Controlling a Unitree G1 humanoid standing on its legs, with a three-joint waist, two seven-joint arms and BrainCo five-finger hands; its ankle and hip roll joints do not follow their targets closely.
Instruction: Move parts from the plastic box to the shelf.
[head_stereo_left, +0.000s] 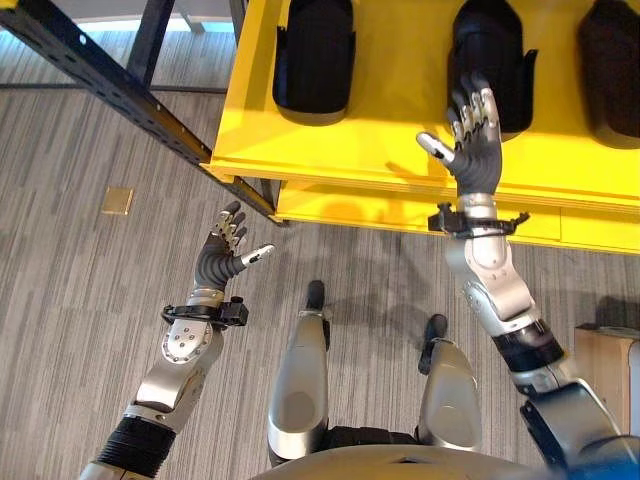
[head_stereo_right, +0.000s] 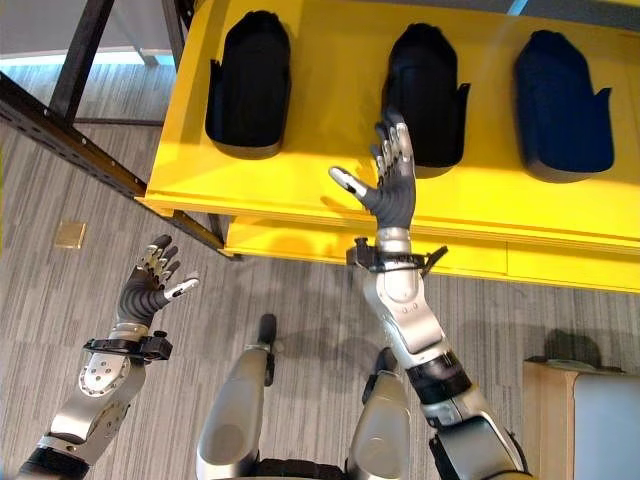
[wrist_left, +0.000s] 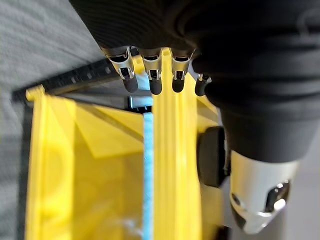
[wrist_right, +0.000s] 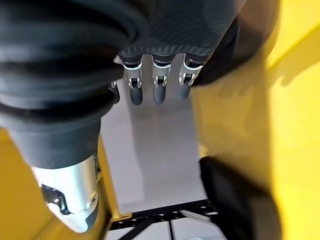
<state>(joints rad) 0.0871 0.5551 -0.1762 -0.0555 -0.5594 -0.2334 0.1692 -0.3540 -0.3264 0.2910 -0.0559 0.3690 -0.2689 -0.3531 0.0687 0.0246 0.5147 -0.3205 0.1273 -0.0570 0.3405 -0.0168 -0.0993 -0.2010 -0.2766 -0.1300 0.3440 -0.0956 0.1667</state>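
Three black moulded parts lie in a row on the yellow shelf (head_stereo_left: 400, 140): one on the left (head_stereo_left: 314, 58), one in the middle (head_stereo_left: 492, 62) and one on the right (head_stereo_right: 562, 102). My right hand (head_stereo_left: 475, 150) is raised over the shelf's front, open, its fingertips over the near end of the middle part and holding nothing. My left hand (head_stereo_left: 222, 255) hangs open and empty above the grey floor, left of the shelf. In the right wrist view a black part (wrist_right: 235, 200) lies on the yellow surface past the straight fingers (wrist_right: 159, 90).
A dark metal rack beam (head_stereo_left: 110, 85) runs diagonally at the upper left, meeting the shelf's corner. A lower yellow tier (head_stereo_left: 420, 215) sits under the top one. A wooden box (head_stereo_left: 608, 365) stands at the right edge. A small tan plate (head_stereo_left: 117, 201) lies on the floor.
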